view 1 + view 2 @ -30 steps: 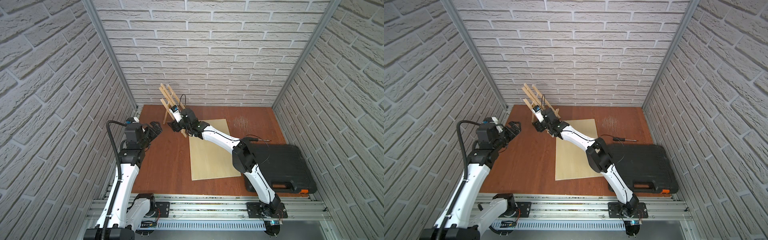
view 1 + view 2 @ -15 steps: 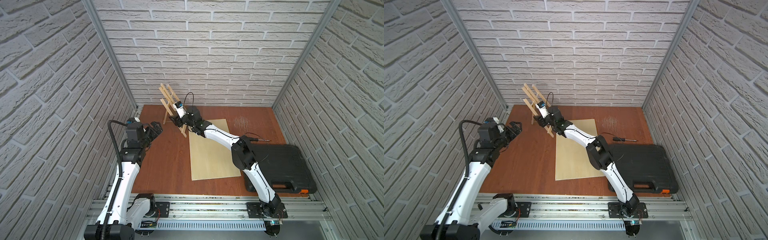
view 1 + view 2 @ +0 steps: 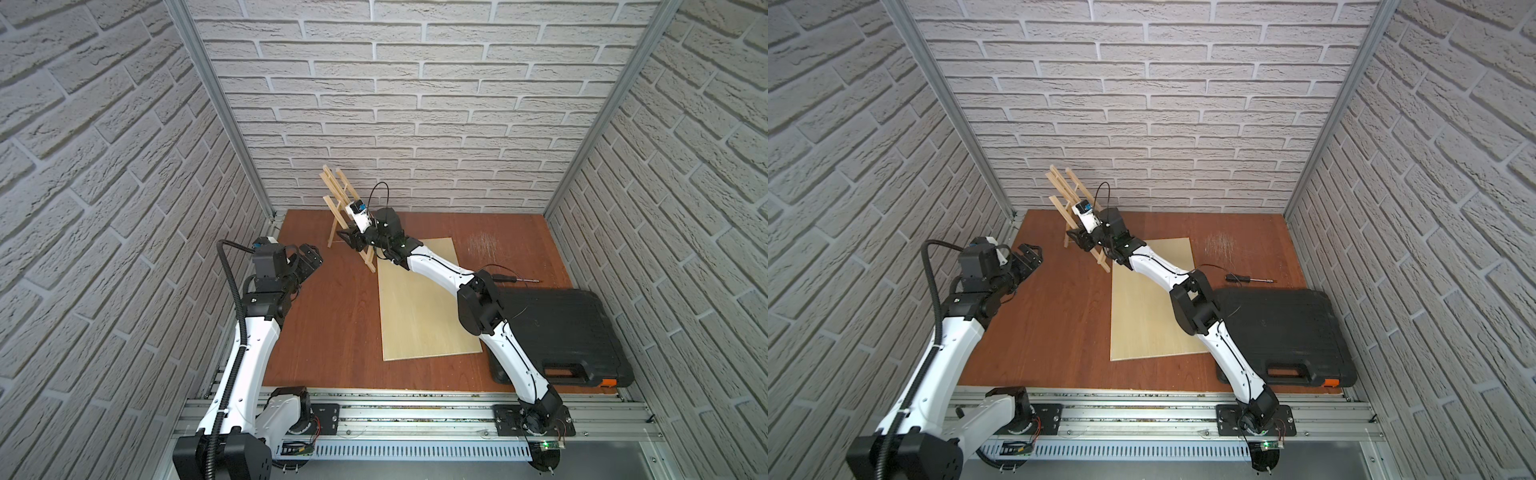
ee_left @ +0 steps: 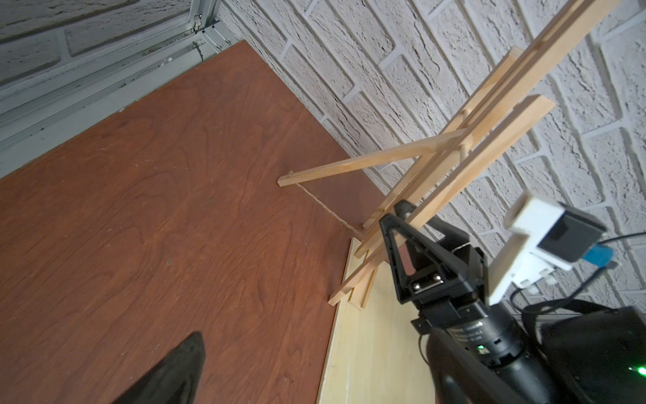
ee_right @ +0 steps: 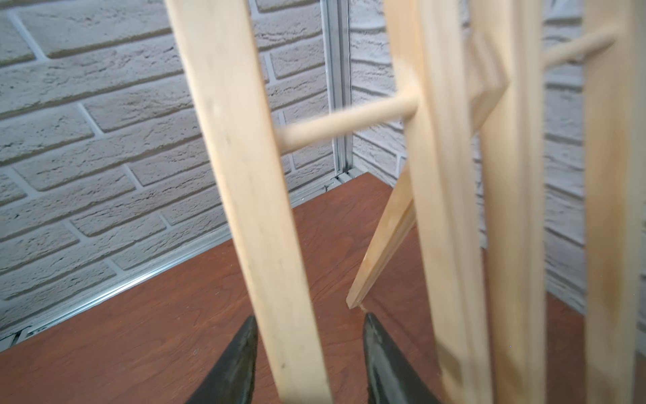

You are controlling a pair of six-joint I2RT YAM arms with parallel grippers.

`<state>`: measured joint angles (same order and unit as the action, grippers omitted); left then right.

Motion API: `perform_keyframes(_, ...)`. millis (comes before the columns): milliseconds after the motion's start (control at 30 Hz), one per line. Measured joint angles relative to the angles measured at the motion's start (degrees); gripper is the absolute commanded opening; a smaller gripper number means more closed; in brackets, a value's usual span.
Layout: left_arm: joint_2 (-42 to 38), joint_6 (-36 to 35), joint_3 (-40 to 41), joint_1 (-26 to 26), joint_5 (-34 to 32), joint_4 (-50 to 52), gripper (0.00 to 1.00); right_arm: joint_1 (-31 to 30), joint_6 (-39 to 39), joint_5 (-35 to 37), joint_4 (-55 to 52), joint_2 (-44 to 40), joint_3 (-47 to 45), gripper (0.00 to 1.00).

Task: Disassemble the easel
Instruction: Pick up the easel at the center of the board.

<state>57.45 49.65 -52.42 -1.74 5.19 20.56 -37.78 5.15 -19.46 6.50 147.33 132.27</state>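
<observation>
The easel (image 3: 336, 195) (image 3: 1065, 191), a pale wooden frame of thin slats, stands at the back left of the table with its back leg spread and a string (image 4: 325, 210) running to it. My right gripper (image 3: 351, 241) (image 3: 1081, 239) reaches low into its front. In the right wrist view its jaws (image 5: 309, 318) straddle one outer slat (image 5: 251, 175). One finger is against the wood and a gap remains at the other, so it is open. My left gripper (image 3: 309, 255) (image 3: 1030, 255) hovers open to the left, holding nothing and apart from the easel.
A flat plywood board (image 3: 419, 299) lies mid-table, and the easel's front feet rest at its far corner. At the right a black tool case (image 3: 557, 332) lies with a screwdriver (image 3: 515, 279) behind it. The brick back wall is close behind the easel.
My right gripper has moved a little farther back onto the easel's slat and its jaws have narrowed around it. The left arm has hardly moved.
</observation>
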Motion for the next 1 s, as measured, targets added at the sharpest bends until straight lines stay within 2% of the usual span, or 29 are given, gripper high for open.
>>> perform_keyframes(133, 0.00, -0.04, 0.00, -0.24, -0.20, -0.02, 0.98, -0.11, 0.57, -0.70, -1.18, 1.29, 0.00, 0.30)
perform_keyframes(633, 0.00, -0.09, 0.00, -1.49, -3.21, 0.46, 0.97, 0.17, 0.57, -8.31, 4.96, 0.57, -1.77, 0.04)
perform_keyframes(1000, 0.00, -0.59, 0.00, -4.46, -5.79, 0.74, 0.91, 0.22, 4.55, -17.99, 10.08, -2.32, -6.32, 0.03)
